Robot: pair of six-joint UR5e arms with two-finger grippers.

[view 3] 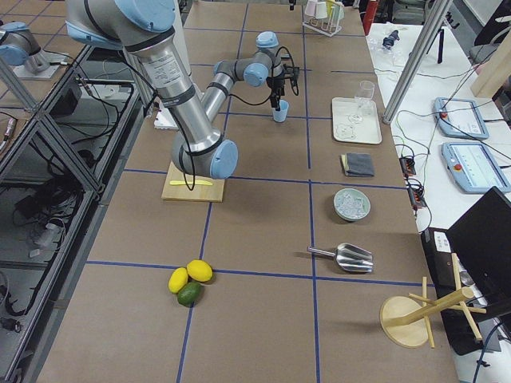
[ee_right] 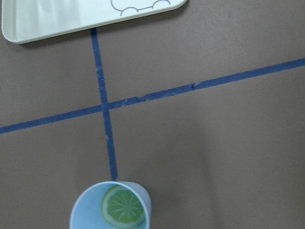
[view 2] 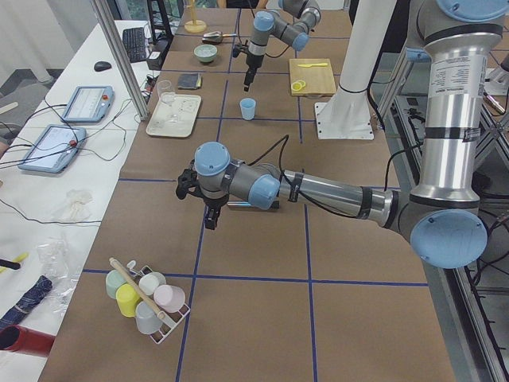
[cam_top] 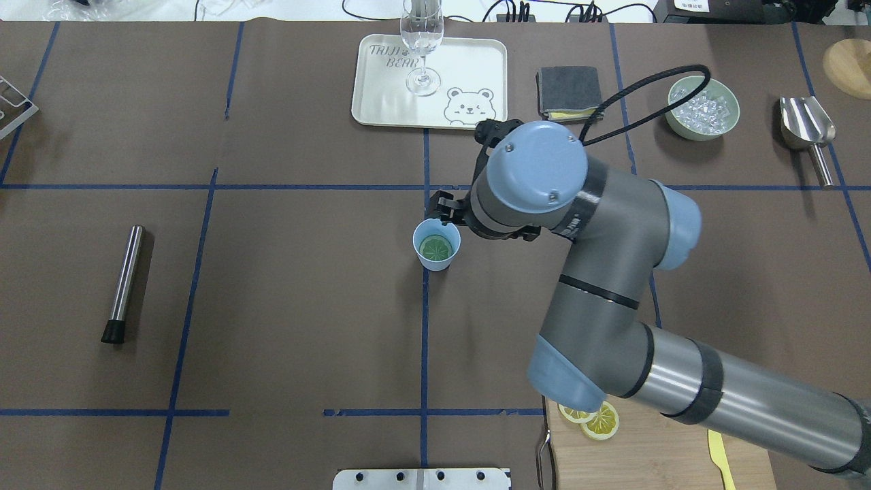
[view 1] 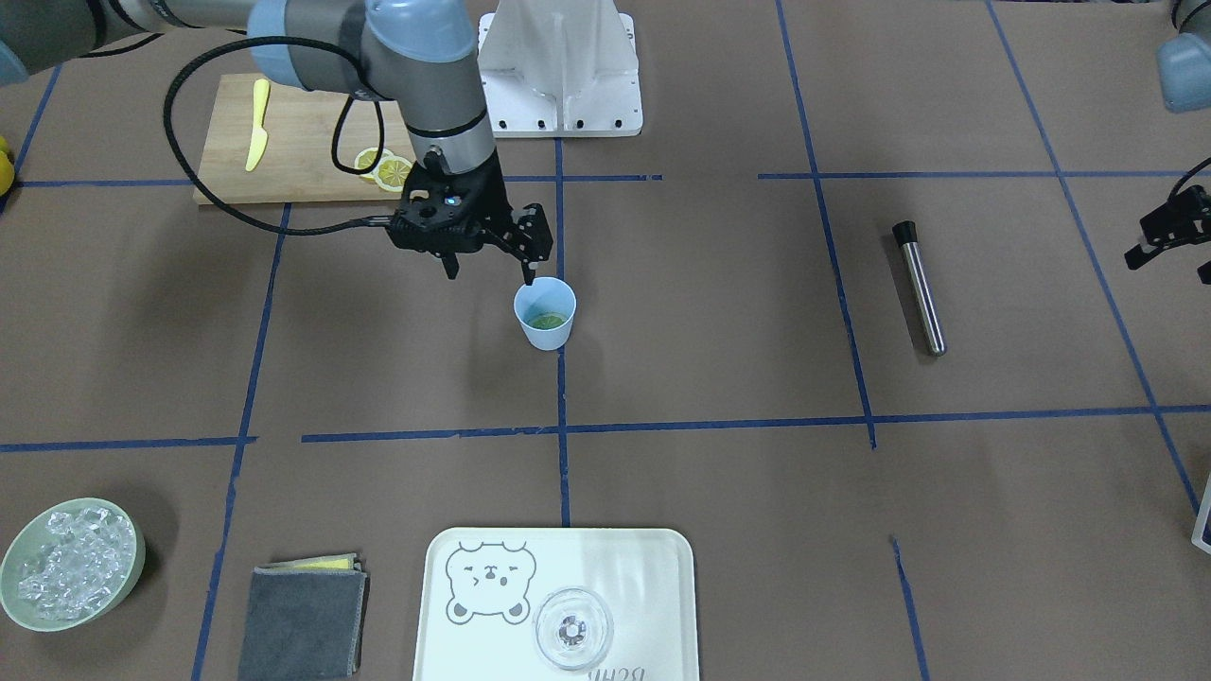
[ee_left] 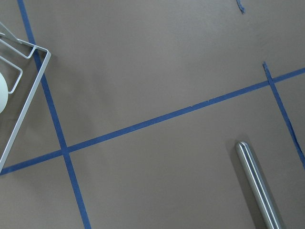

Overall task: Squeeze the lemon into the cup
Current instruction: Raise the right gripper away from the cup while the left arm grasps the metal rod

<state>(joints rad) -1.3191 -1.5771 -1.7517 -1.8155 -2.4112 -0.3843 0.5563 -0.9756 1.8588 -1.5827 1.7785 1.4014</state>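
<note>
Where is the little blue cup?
In the front-facing view the cup stands near the middle of the table on a blue tape line, beside the open right end effector, with a lime slice inside.

The right arm [cam_top: 599,272] reaches forward over the middle of the desk [view 1: 719,312], elbow bent and wrist turned down. The right gripper [view 1: 490,270] points downward, its two fingers spread apart with nothing between them. The left arm [view 2: 334,191] stretches low toward its own side, and the left gripper [view 2: 209,216] hangs downward. Its finger spacing cannot be made out.
</note>
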